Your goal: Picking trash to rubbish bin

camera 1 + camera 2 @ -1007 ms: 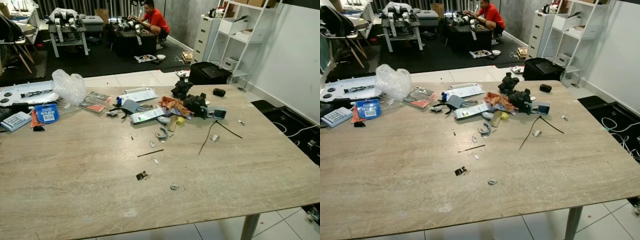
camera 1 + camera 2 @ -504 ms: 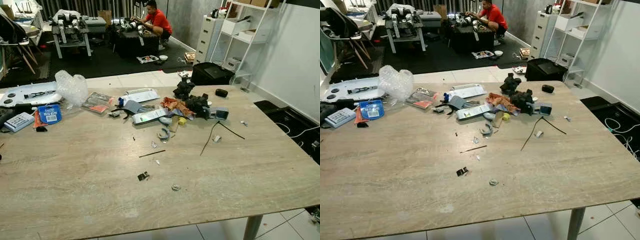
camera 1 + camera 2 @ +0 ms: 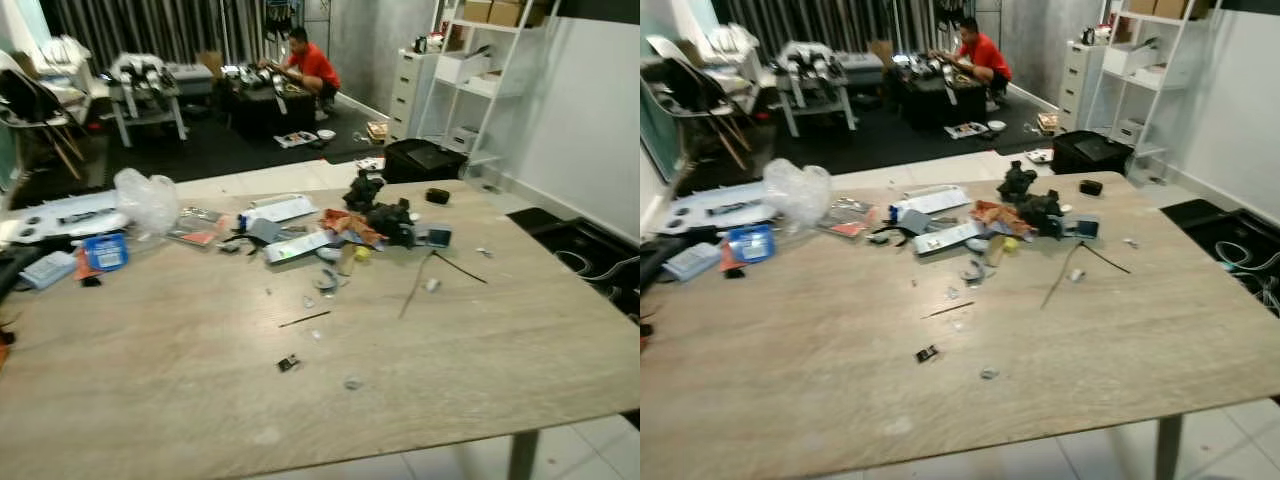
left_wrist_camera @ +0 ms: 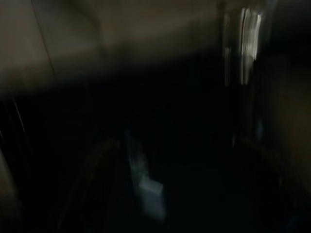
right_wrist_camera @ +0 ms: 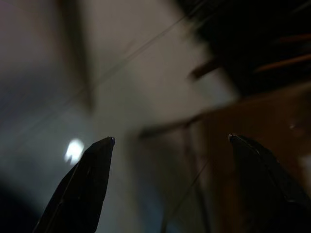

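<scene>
Blurring, view tilted up since before; table [image 3: 420,350] litter [image 3: 340,225] unmoved; right pincer [image 5: 170,141] wide.

Table [image 3: 150,400]: near half was mostly bare wood, open for a reach, broken by small scraps only: a dark scrap [image 3: 288,362], a grey bit [image 3: 352,382] and a thin stick [image 3: 303,319]. Far half was crowded. Central clutter pile [image 3: 340,225] of papers, cloth and black objects blocked the middle; a long twig [image 3: 415,285] lay just right of it. Plastic bag [image 3: 145,198] and blue package [image 3: 105,251] stood at far left. Right edge of the table was open past a small white piece [image 3: 432,285]. Black bin [image 3: 424,158] stood beyond the far edge.
</scene>
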Available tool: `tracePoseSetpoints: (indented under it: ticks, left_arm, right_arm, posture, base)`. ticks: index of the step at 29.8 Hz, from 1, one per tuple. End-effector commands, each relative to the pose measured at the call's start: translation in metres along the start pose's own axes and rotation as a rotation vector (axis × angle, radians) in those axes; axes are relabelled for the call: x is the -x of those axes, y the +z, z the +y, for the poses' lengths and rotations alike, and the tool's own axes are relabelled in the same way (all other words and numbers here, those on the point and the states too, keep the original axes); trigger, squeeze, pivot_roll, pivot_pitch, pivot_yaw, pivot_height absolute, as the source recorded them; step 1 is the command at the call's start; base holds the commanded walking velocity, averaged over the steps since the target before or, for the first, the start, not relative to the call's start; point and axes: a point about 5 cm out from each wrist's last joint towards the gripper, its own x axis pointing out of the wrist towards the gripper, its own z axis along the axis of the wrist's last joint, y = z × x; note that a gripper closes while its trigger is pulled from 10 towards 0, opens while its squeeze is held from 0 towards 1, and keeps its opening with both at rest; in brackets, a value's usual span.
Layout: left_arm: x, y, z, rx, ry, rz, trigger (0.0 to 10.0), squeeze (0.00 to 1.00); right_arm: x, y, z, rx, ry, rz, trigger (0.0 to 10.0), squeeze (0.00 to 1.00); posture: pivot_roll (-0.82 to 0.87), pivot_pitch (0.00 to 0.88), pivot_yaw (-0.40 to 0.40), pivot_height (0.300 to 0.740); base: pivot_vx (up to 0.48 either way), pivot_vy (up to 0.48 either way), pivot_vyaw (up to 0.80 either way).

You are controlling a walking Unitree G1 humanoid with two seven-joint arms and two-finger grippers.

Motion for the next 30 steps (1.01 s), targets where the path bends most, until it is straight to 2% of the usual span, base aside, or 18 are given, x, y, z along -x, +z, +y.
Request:
tracePoseSetpoints:
  ticks: [1, 4, 6, 7, 8, 11, 12, 15, 16, 17, 18, 21, 23, 24, 25, 26, 28, 30]
  left_arm:
    - [0.000, 0.005, 0.005, -0.029, 0.005, -0.002, 10.0, 0.00]
    - [0.000, 0.006, 0.007, -0.021, 0.012, -0.005, 10.0, 0.00]
    - [0.000, 0.002, 0.007, -0.014, 0.014, 0.010, 10.0, 0.00]
    - [0.000, 0.000, 0.005, -0.017, 0.010, 0.019, 10.0, 0.00]
    - [0.000, 0.000, 0.005, -0.017, 0.010, 0.019, 10.0, 0.00]
    - [0.001, -0.012, -0.001, -0.020, -0.005, 0.049, 10.0, 0.00]
    - [0.001, -0.012, -0.001, -0.020, -0.005, 0.049, 10.0, 0.00]
    - [0.003, -0.026, -0.004, -0.013, -0.020, 0.093, 10.0, 0.00]
    - [0.003, -0.026, -0.004, -0.013, -0.020, 0.093, 10.0, 0.00]
    - [0.005, -0.032, -0.006, -0.020, -0.032, 0.113, 10.0, 0.00]
    - [0.005, -0.032, -0.006, -0.020, -0.032, 0.113, 10.0, 0.00]
    - [0.006, -0.039, -0.007, -0.031, -0.041, 0.131, 10.0, 0.00]
    - [0.007, -0.042, -0.008, -0.042, -0.048, 0.137, 10.0, 0.00]
    - [0.007, -0.042, -0.008, -0.042, -0.048, 0.137, 10.0, 0.00]
    - [0.007, -0.043, -0.011, -0.042, -0.054, 0.136, 10.0, 0.00]
    - [0.007, -0.043, -0.012, -0.038, -0.057, 0.134, 10.0, 0.00]
    - [0.007, -0.043, -0.015, -0.032, -0.060, 0.128, 10.0, 0.00]
    - [0.007, -0.042, -0.015, -0.031, -0.060, 0.125, 10.0, 0.00]
  right_arm:
    - [-0.002, 0.001, -0.025, -0.063, -0.129, 0.012, 10.0, 0.00]
    - [-0.003, 0.004, -0.039, -0.098, -0.194, 0.012, 10.0, 0.00]
    - [-0.001, 0.023, -0.087, -0.220, -0.384, -0.038, 10.0, 0.00]
    - [0.002, 0.031, -0.105, -0.262, -0.447, -0.065, 10.0, 0.00]
    - [0.002, 0.031, -0.105, -0.262, -0.447, -0.065, 10.0, 0.00]
    - [0.020, 0.080, -0.164, -0.361, -0.649, -0.235, 10.0, 0.00]
    - [0.020, 0.080, -0.164, -0.361, -0.649, -0.235, 10.0, 0.00]
    - [0.049, 0.142, -0.199, -0.416, -0.775, -0.479, 10.0, 0.00]
    - [0.049, 0.142, -0.199, -0.416, -0.775, -0.479, 10.0, 0.00]
    - [0.075, 0.195, -0.201, -0.479, -0.718, -0.738, 10.0, 0.00]
    - [0.075, 0.195, -0.201, -0.479, -0.718, -0.738, 10.0, 0.00]
    - [0.114, 0.269, -0.160, -0.498, -0.385, -1.116, 10.0, 0.00]
    - [0.132, 0.297, -0.127, -0.490, -0.184, -1.251, 10.0, 0.00]
    - [0.132, 0.297, -0.127, -0.490, -0.184, -1.251, 10.0, 0.00]
    - [0.157, 0.325, -0.063, -0.457, 0.143, -1.368, 10.0, 0.00]
    - [0.169, 0.334, -0.034, -0.436, 0.296, -1.400, 10.0, 0.00]
    - [0.186, 0.341, 0.009, -0.389, 0.500, -1.420, 10.0, 0.00]
    - [0.193, 0.342, 0.025, -0.366, 0.571, -1.423, 10.0, 0.00]
  posture:
    - [-0.19, 0.000, 0.015, 0.740]
    - [-0.19, 0.000, 0.015, 0.740]
    - [-0.20, 0.000, 0.018, 0.740]
    - [-0.20, 0.000, 0.018, 0.740]
    - [-0.20, 0.000, 0.018, 0.740]
    - [-0.19, 0.000, 0.015, 0.740]
    - [-0.19, 0.000, 0.015, 0.740]
    - [-0.19, 0.017, 0.026, 0.740]
    - [-0.19, 0.017, 0.026, 0.740]
    - [-0.19, 0.020, 0.033, 0.740]
    - [-0.19, 0.020, 0.033, 0.740]
    - [-0.18, 0.035, 0.043, 0.740]
    - [-0.18, 0.043, 0.040, 0.740]
    - [-0.18, 0.043, 0.040, 0.740]
    - [-0.15, 0.051, 0.029, 0.740]
    - [-0.14, 0.061, 0.026, 0.740]
    - [-0.11, 0.069, 0.018, 0.740]
    - [-0.11, 0.070, 0.016, 0.740]
  base:
    - [0.000, 0.000, 0.00]
    - [0.000, 0.000, 0.00]
    - [0.000, 0.000, 0.00]
    - [0.000, 0.000, 0.00]
    - [0.000, 0.000, 0.00]
    - [0.000, 0.000, 0.00]
    - [0.000, 0.000, 0.00]
    - [0.000, 0.000, 0.00]
    - [0.000, 0.000, 0.00]
    - [0.000, 0.000, 0.00]
    - [0.000, 0.000, 0.00]
    - [0.000, 0.000, 0.00]
    - [0.000, 0.000, 0.00]
    - [0.000, 0.000, 0.00]
    - [0.000, 0.000, 0.00]
    - [0.000, 0.000, 0.00]
    - [0.000, 0.000, 0.00]
    - [0.000, 0.000, 0.00]
